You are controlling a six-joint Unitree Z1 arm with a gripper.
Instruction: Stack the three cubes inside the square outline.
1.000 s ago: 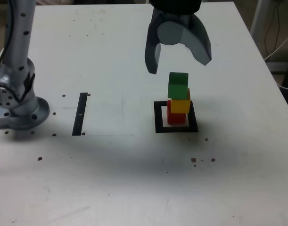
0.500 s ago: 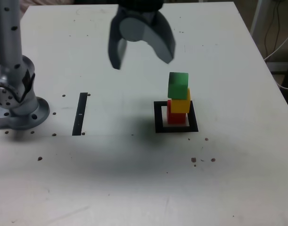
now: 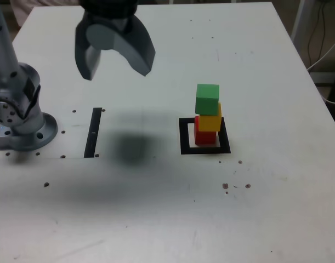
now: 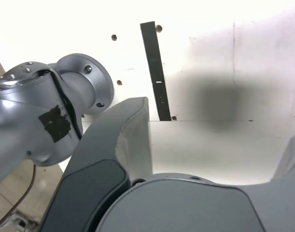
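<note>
No legible text, label, brand, number or sign anywhere in either view.

The exterior view looks down on the counter [image 3: 255, 208] from its front edge. The wrist view peers past the claw [image 4: 219, 145], close above. Both show the strip [image 3: 93, 132] and arm base [image 3: 24, 129].

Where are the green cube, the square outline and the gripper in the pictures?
green cube [image 3: 207, 99]: exterior view, middle of its front face.
square outline [image 3: 184, 137]: exterior view, its left black bar.
gripper [image 3: 117, 72]: exterior view, gap midway between its fingertips.
</note>
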